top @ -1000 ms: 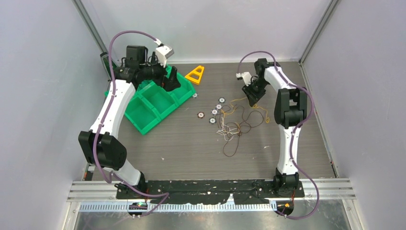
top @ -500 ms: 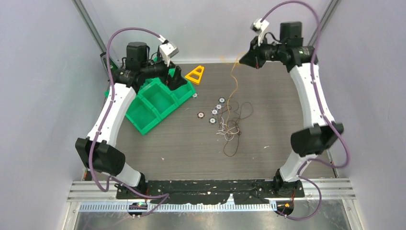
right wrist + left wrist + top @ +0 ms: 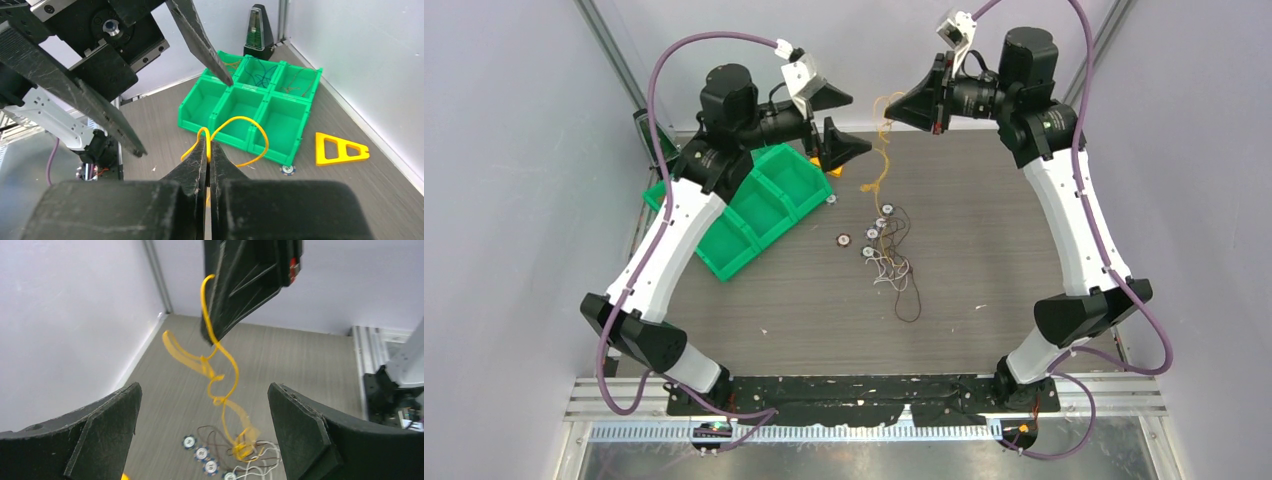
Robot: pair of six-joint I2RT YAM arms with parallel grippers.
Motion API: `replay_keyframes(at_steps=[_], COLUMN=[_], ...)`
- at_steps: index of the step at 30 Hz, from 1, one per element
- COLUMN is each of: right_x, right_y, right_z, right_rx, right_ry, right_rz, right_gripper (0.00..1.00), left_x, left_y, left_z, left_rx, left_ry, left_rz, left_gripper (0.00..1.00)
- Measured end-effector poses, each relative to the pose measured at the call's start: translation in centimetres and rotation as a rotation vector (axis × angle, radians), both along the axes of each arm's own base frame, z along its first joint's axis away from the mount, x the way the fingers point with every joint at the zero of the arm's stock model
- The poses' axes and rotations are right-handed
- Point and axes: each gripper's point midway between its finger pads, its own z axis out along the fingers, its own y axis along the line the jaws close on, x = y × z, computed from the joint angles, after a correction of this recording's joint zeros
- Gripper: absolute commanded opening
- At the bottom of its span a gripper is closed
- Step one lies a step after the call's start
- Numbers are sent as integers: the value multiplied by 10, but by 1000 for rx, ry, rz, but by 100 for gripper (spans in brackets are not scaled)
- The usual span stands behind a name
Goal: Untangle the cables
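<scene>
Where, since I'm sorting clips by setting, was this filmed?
Probably a robotics lab test cell: plain pale walls box in a small table, robot arms are bolted at its near edge, and a green sorting bin and loose cables sit on it.

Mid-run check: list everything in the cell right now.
table: one, grey-brown, under everything
cable tangle: one, brown and white, table centre
yellow cable: one, yellow-orange, hanging above the cable tangle
bin: one, green, six compartments, back left
ringed discs: six, pale, between cable tangle and bin
triangle: one, yellow, beside the bin
pyramid-shaped item: one, black, back-left corner
left hand: one, black, open, beside the yellow cable
right hand: one, black, shut on the yellow cable
</scene>
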Motion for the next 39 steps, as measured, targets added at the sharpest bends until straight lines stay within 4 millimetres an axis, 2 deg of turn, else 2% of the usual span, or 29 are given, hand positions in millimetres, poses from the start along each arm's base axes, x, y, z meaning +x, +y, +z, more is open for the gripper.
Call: replay_keyframes(at_steps=[2,6,8,10,13,14,15,16,17,18,19,21,22,25,27,29,31,35,37,39], right_x=[-3,-11,-13,-16,-17,-17,-16,-16,-15,-13,-10,-2,5,29,38,36,26,3,-6,-6], right_y=[6,14,18,21,24,24,24,24,24,21,18,9,1,-27,-43,-49,-48,-36,-25,-7], right_z=[-1,3,5,6,5,4,3,1,-3,-5,-9,-17,-24,-65,-109,-156,-211,-295,-316,-324], right_rx=[5,22,34,45,57,59,59,60,59,61,61,58,52,-9,-74,-135,-200,-291,-311,-311], right_ry=[19,26,33,39,52,56,60,66,77,94,111,133,137,149,186,241,314,395,392,359], right_rz=[14,46,64,80,95,96,97,97,95,85,76,50,24,-90,-157,-183,-184,-178,-164,-141], right_gripper=[6,5,5,5,5,7,22,32,55,65,80,90,91,94,96,98,99,100,100,99], left_x=[-8,-19,-20,-16,-9,-7,-6,-5,-5,-5,-5,-5,-2,10,17,24,26,28,29,30], left_y=[-6,-18,-24,-31,-39,-41,-42,-43,-43,-42,-41,-39,-34,-22,-14,-7,-5,-6,-6,-6], left_z=[1,-14,-24,-31,-45,-49,-54,-56,-60,-61,-62,-60,-57,-43,-28,-15,-7,4,8,11], left_rx=[-10,-14,-9,-8,-3,-1,-1,-3,-3,-8,-14,-27,-43,-96,-140,-177,-200,-231,-240,-247], left_ry=[14,72,110,145,211,222,249,262,275,281,291,307,323,359,373,372,374,382,387,389], left_rz=[-36,-104,-114,-110,-100,-100,-101,-101,-102,-101,-98,-93,-79,-38,-14,8,16,15,15,19], left_gripper=[100,99,89,66,8,0,0,0,0,0,0,0,0,0,0,0,0,0,0,0])
